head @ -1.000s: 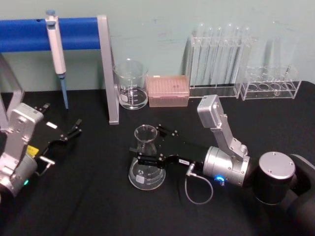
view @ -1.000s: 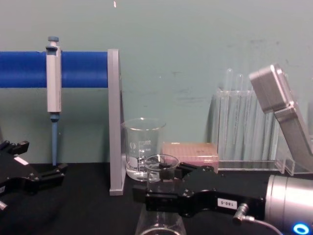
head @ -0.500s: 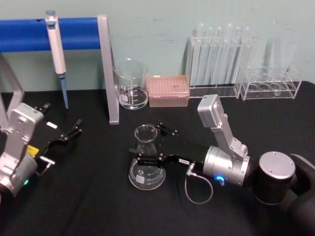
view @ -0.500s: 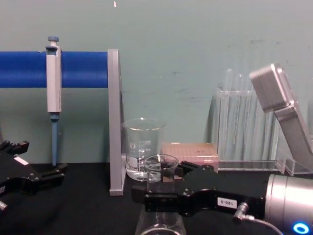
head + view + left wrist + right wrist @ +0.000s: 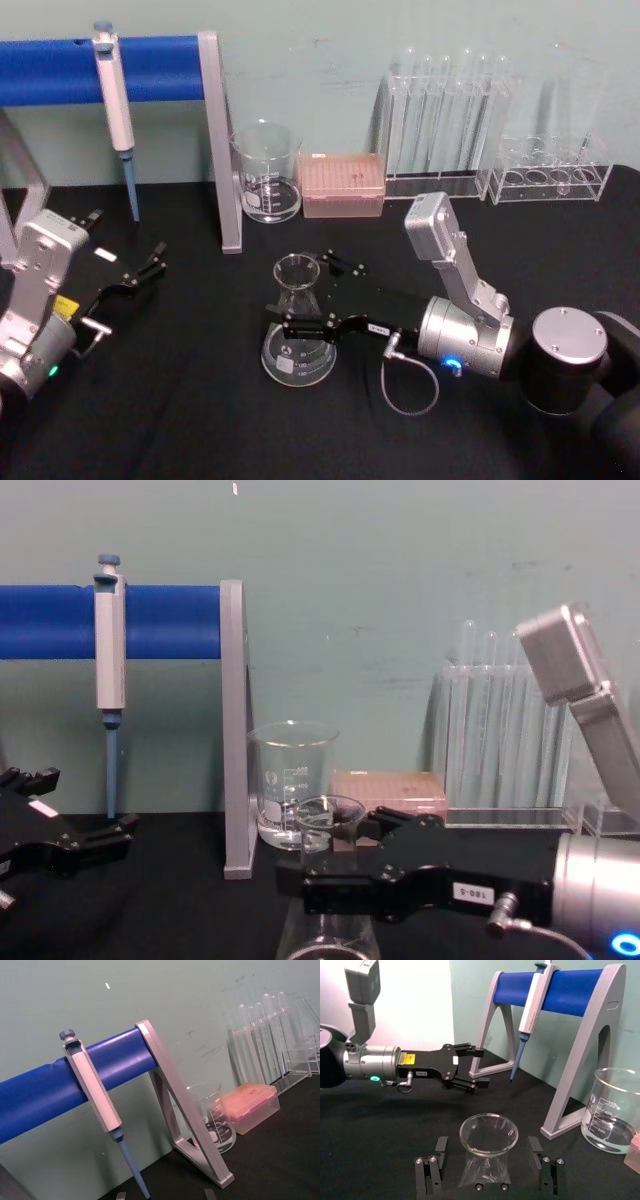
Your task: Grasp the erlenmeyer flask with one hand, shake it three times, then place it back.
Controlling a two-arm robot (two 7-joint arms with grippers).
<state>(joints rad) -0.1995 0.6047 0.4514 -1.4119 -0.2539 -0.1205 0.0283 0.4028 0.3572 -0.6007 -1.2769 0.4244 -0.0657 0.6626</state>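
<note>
Our right gripper's fingers stand spread, one on each side of the erlenmeyer flask's neck without clamping it; the flask stands upright on the black desk, mid-front. Behind it we see one beaker, one pink tip box, one blue-barred stand carrying one pipette, and two clear racks. Our left gripper rests apart at the desk's left, fingers spread.

clear erlenmeyer flask, upright on black table, neck between right gripper fingers
</note>
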